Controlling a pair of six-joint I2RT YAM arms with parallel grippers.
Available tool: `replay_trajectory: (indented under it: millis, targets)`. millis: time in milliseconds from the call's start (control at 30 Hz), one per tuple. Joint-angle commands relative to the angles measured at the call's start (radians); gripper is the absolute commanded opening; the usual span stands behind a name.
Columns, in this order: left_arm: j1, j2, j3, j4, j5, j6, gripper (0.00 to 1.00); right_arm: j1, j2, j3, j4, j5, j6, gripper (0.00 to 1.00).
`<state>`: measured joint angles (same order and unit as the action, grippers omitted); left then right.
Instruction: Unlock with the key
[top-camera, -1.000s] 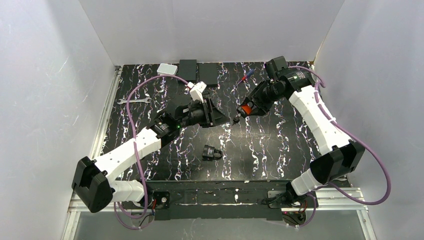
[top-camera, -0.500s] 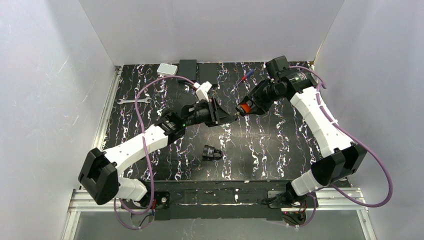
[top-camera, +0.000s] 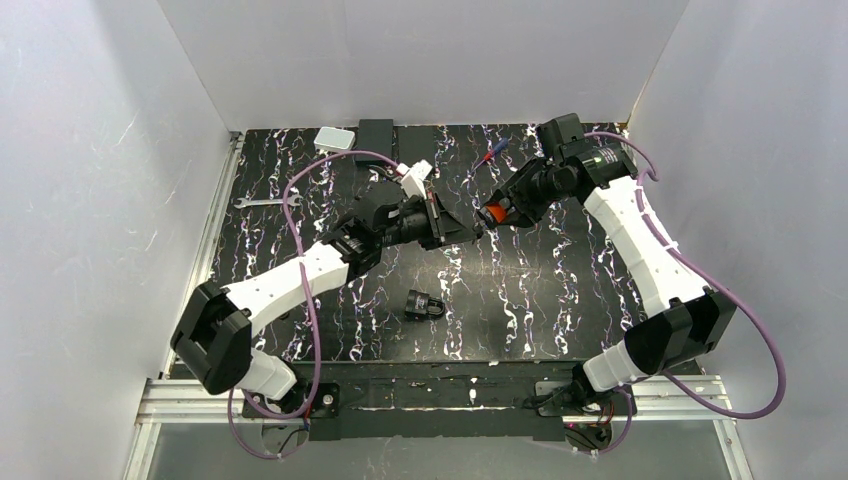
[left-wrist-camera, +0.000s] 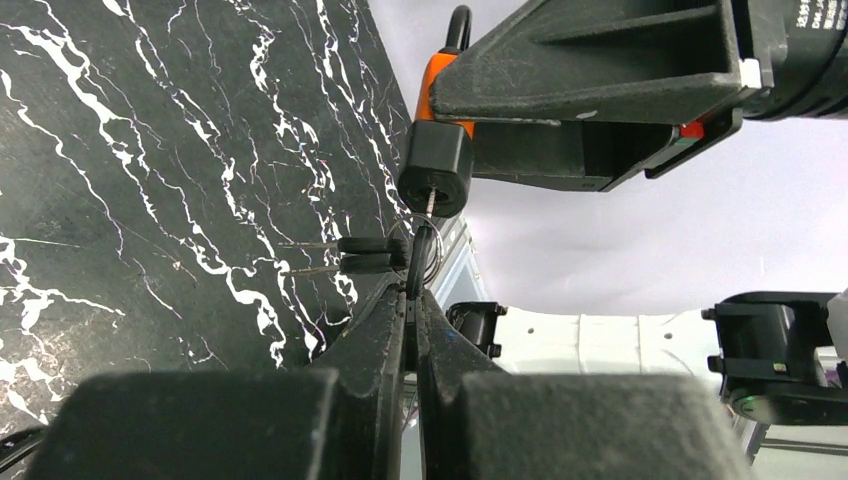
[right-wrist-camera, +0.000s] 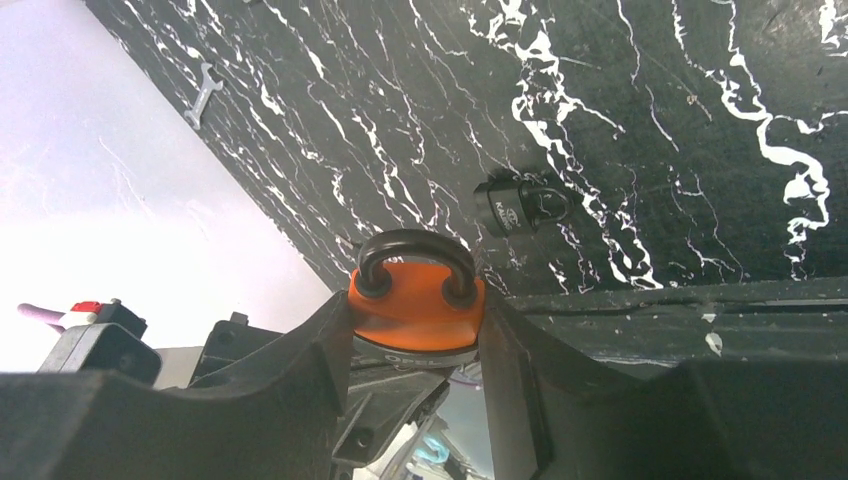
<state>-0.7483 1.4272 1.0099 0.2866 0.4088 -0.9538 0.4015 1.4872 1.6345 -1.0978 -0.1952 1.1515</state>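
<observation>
The left claw (left-wrist-camera: 413, 296) is pinching fully shut on the head of the key (left-wrist-camera: 424, 238), whose thin blade is sitting in the keyhole at the black base of the orange padlock (right-wrist-camera: 417, 300). The right claw (right-wrist-camera: 417, 335) is clamping that padlock's body between half-spread fingers, and both are hanging above the middle of the tabletop (top-camera: 560, 300). The hold on the key is looking narrow, so a turn that is wandering off the blade's line is likely to be bending the blade or twisting the head out of the pads. The padlock could also be rotating inside the right claw instead of unlocking. The spare keys (left-wrist-camera: 350, 255) dangling on the ring may be snagging a finger. Room is looking generous: the black padlock (top-camera: 425, 304) is lying nearer the bases, and the wrench (top-camera: 268, 201) and side walls are standing well apart, though the two claws are meeting almost nose to nose.
</observation>
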Motion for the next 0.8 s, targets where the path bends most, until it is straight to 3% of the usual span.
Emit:
replay_trajectory:
  millis: [0, 567, 767]
  targets:
    - [-0.004, 0.032, 0.061, 0.094, -0.03, -0.053, 0.0, 0.014, -0.049, -0.016, 0.041, -0.09, 0.024, 0.01]
    - [0.036, 0.228, 0.044, 0.502, -0.016, -0.464, 0.0, 0.041, -0.079, -0.117, 0.236, -0.256, 0.005, 0.01]
    - [0.067, 0.257, 0.077, 0.525, 0.037, -0.464, 0.0, 0.048, -0.064, -0.081, 0.191, -0.253, -0.044, 0.01]
